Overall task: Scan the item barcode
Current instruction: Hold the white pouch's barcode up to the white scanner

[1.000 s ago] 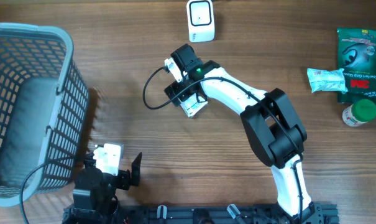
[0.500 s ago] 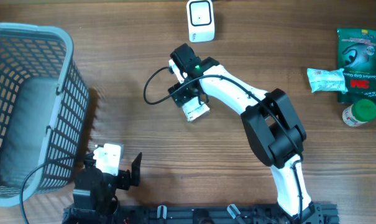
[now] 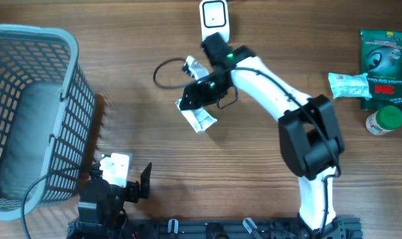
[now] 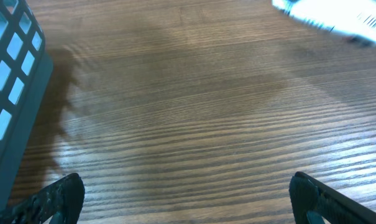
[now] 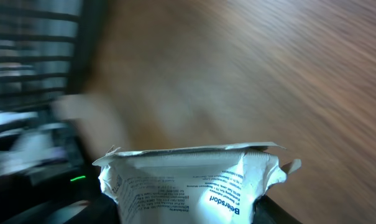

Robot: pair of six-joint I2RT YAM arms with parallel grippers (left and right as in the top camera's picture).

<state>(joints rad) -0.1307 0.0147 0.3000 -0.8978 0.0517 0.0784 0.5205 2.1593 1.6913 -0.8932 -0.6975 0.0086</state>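
The left claw (image 4: pixel 186 183) sits at the near edge of the tabletop (image 3: pixel 207 179). Its two black fingers (image 4: pixel 58 198) stand wide apart with nothing between them. Only the finger ends show in the left wrist view.

One grey basket (image 3: pixel 68 79) stands on the left, and the picture edge cuts off part of it. What lies inside is hard to make out.

In the middle is one white packet (image 3: pixel 199 120). It hangs from the right claw (image 3: pixel 193 106), well away from the basket. The claw is closed on the packet's top end, about half shut. In the right wrist view the packet fills the bottom of the picture and hides most of the fingers. It has tiny print on it. Everything behind it is a blur. In the left wrist view the packet is a blurred white shape cut off by the top edge.

One black cable (image 3: pixel 162 85) loops beside the claw.

On the right side lie one bottle (image 3: pixel 385 120) with a green cap, one pale blue packet (image 3: pixel 348 85) and one green packet (image 3: pixel 381 63). The edge cuts off one more thing there.

Farthest away stands one white scanner (image 3: pixel 214 22), just beyond the right arm.
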